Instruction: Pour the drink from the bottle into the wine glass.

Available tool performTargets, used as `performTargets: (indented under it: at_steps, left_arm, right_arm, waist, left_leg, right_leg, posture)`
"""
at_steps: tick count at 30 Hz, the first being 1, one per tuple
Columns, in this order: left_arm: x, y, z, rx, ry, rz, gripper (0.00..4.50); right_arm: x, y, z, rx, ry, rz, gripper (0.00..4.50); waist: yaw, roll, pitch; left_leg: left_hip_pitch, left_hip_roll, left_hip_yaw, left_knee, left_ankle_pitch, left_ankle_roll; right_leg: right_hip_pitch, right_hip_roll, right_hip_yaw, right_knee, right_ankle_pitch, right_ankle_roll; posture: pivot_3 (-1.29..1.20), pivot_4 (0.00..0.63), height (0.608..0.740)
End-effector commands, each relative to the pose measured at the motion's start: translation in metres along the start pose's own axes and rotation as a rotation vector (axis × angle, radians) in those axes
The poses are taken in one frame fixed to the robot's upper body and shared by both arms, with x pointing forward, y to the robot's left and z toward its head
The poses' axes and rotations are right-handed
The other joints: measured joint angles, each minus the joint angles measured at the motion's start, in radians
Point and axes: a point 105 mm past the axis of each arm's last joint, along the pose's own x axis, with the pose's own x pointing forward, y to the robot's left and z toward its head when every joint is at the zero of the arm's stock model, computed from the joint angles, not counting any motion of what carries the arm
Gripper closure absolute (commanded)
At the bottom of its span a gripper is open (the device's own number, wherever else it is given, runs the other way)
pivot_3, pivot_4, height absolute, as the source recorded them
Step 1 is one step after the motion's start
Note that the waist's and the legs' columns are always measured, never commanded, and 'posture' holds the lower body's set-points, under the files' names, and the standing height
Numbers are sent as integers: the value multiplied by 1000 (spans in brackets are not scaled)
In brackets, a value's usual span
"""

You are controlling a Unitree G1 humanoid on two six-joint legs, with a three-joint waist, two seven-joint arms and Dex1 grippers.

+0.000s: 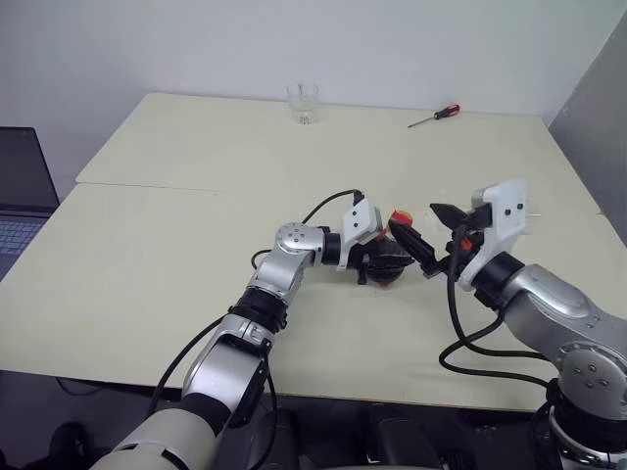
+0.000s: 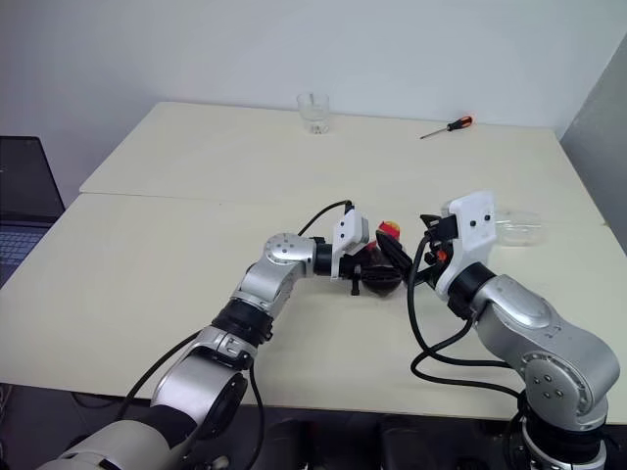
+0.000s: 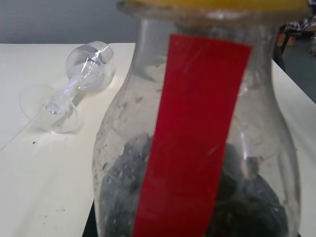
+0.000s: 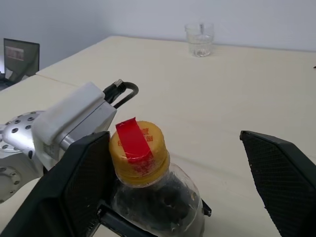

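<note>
Standing squat clear bottle (image 4: 158, 197), yellow cap (image 4: 138, 148)

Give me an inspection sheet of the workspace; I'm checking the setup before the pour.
Surface: pale table, two tops butted together.
Job's things: bottle upright, cap on, dark drink inside; wine glass lying on its side.
Clutter: tumbler and screwdriver at far edge.
Grippers: left gripper shut on bottle; right gripper open around the cap.
Cables: black, looped at both wrists.
Surroundings: laptop to the left, white wall.
</note>
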Motion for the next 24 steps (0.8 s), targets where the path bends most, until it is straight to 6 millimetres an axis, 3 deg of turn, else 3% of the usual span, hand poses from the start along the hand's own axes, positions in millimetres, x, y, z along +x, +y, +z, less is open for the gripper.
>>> performTargets:
  at_steps: [1, 12, 17, 24]
  left_arm:
    - [2, 2, 18, 60, -41, -7, 3235]
    - [3, 2, 17, 58, -41, -12, 3235]
    - [4, 2, 17, 56, -42, -13, 3235]
    - [3, 2, 17, 55, -44, -10, 3235]
  right_arm:
    - [-11, 2, 12, -10, -60, 6, 0]
    - [-32, -5, 4, -25, -2, 5, 0]
    - [-21, 12, 14, -38, -34, 87, 0]
    - [-3, 18, 16, -36, -50, 84, 0]
  waist:
    - [0, 0, 0]
    - [1, 0, 0]
    - [-3, 0, 0]
    - [0, 0, 0]
  left_leg:
    - [0, 0, 0, 0, 0, 0]
    - [0, 0, 0, 0, 0, 0]
    - [0, 0, 0, 0, 0, 0]
    - [0, -1, 0, 0, 0, 0]
  right_leg:
    - [0, 0, 0, 0, 0, 0]
    - [0, 0, 0, 0, 0, 0]
    - [0, 0, 0, 0, 0, 0]
    - [0, 0, 1, 0, 0, 0]
  posture:
    - [0, 150, 740]
    - [0, 150, 740]
    - [0, 150, 740]
    - [0, 150, 740]
